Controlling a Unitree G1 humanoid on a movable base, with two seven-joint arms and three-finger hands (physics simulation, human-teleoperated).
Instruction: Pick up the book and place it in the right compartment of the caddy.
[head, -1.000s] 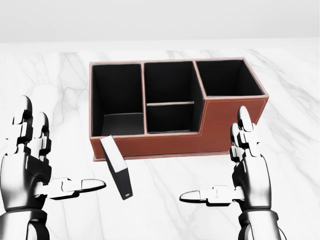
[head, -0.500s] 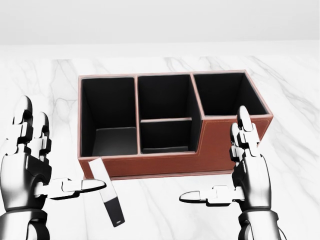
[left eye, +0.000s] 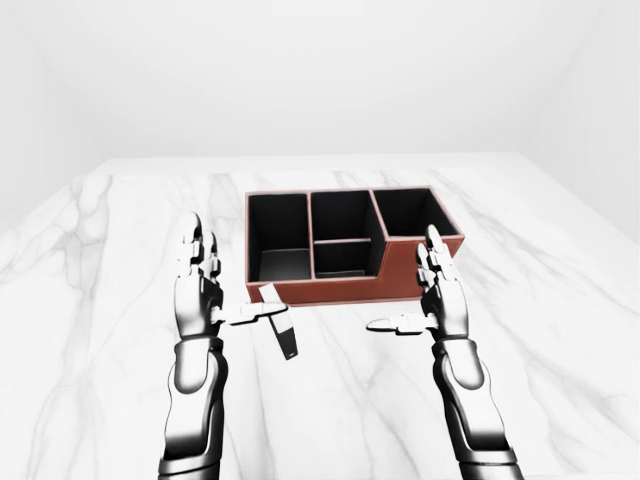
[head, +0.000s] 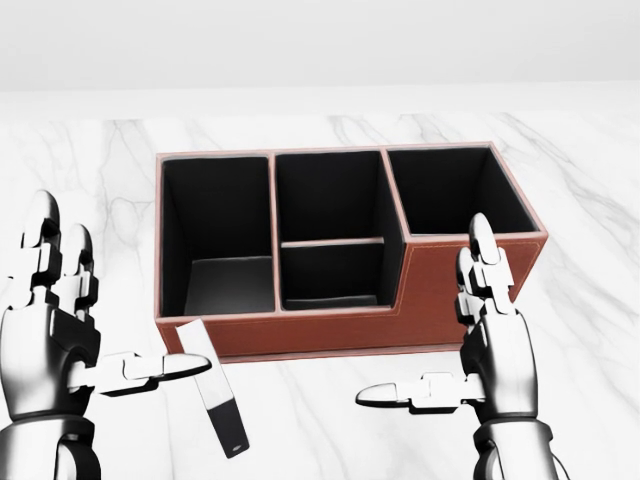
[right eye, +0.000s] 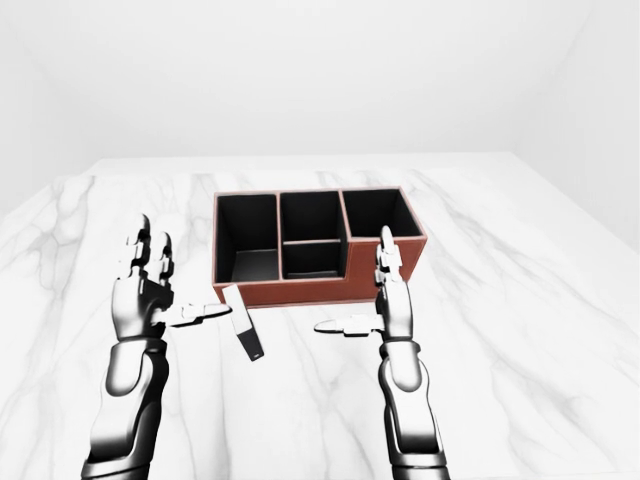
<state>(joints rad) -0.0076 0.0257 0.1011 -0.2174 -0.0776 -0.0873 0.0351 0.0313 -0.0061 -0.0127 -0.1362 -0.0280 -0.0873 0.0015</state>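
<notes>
The book (head: 216, 398), thin with a pale upper part and a black lower end, lies on the marble just below the caddy's left corner in the head view. The brown caddy (head: 340, 335) has black insides. Its right compartment (head: 450, 190) is empty. My left hand (head: 120, 295) is open to the left of the book, and its thumb tip overlaps the book's upper part. I cannot tell if they touch. My right hand (head: 420, 315) is open and empty, below the caddy's right end.
The white marble table (head: 580, 330) spreads wide around the caddy. Its edges show in the left-eye view (left eye: 300, 160). The caddy also has a tall left compartment (head: 220, 230) and two small middle ones (head: 330, 230). Plain white walls stand behind.
Over the second the whole picture shifted: caddy and book slid left and down in the head view, so the camera moved. Both hands stay open and sit at about the same place in it.
</notes>
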